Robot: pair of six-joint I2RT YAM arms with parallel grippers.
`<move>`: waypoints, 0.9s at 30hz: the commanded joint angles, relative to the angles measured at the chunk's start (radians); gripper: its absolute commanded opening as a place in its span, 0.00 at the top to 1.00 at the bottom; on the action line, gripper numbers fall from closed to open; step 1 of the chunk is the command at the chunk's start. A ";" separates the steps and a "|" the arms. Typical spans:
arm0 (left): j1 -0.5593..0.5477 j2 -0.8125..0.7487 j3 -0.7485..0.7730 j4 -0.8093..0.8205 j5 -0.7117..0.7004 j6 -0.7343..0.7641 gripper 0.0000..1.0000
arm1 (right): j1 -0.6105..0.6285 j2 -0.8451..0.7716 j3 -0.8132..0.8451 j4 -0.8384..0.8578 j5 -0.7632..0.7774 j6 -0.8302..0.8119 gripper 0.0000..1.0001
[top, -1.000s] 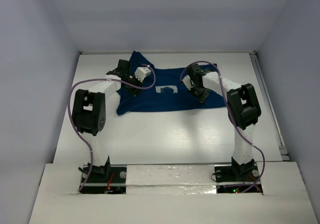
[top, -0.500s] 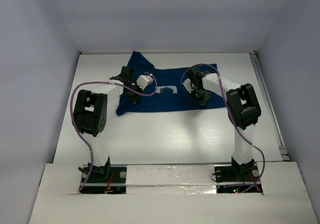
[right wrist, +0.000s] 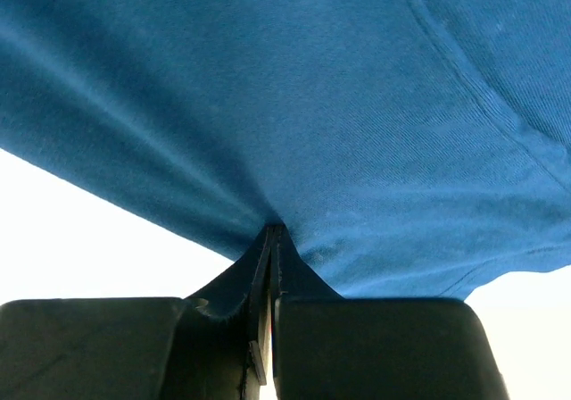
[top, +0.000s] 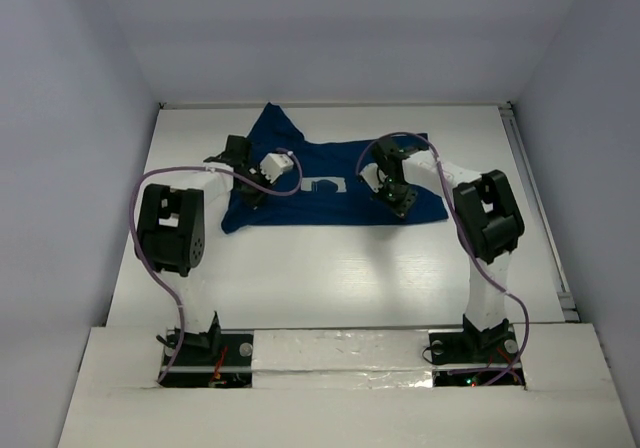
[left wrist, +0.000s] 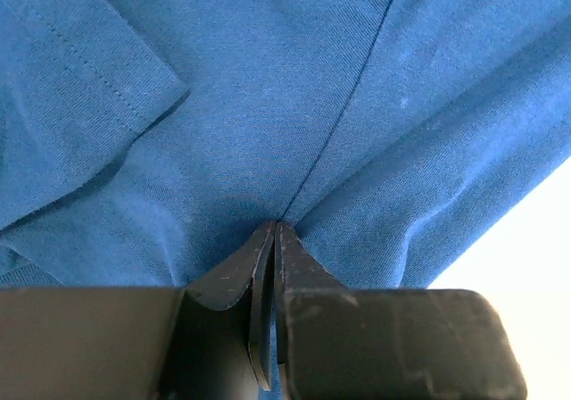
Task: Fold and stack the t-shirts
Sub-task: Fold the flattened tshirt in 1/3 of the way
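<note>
One dark navy t-shirt (top: 330, 156) lies spread across the far half of the white table (top: 330, 268), its white chest print (top: 322, 183) facing up. My left gripper (top: 256, 190) is over the shirt's left part. In the left wrist view it (left wrist: 275, 228) is shut, pinching a ridge of the blue fabric (left wrist: 268, 105) beside a seam, with a sleeve hem at upper left. My right gripper (top: 394, 196) is over the shirt's right part, near its front edge. The right wrist view shows it (right wrist: 272, 230) shut on a pinch of cloth (right wrist: 312, 105), which pulls up in tight creases.
Pale walls close the table in on the left, right and far sides. A thin rail (top: 530, 198) runs along the table's right edge. Both arm bases are bolted to the near ledge (top: 340, 353), and purple cables loop off each arm. Bare tabletop lies between shirt and ledge.
The right gripper's jaws have closed onto the cloth. The left gripper has moved nearer and leftward with its pinch, and the shirt and its print have shifted slightly left.
</note>
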 commanded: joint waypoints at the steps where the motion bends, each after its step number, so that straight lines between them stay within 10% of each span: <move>1: 0.048 0.016 -0.089 -0.230 -0.101 0.099 1.00 | 0.025 -0.007 -0.076 -0.074 -0.090 -0.020 0.99; 19: 0.066 -0.025 -0.025 -0.817 0.062 0.599 1.00 | 0.238 -0.150 -0.185 -0.200 -0.377 -0.106 1.00; 27: 0.109 -0.041 0.250 -0.695 0.246 0.439 0.79 | 0.247 -0.247 -0.106 -0.099 -0.259 -0.046 0.81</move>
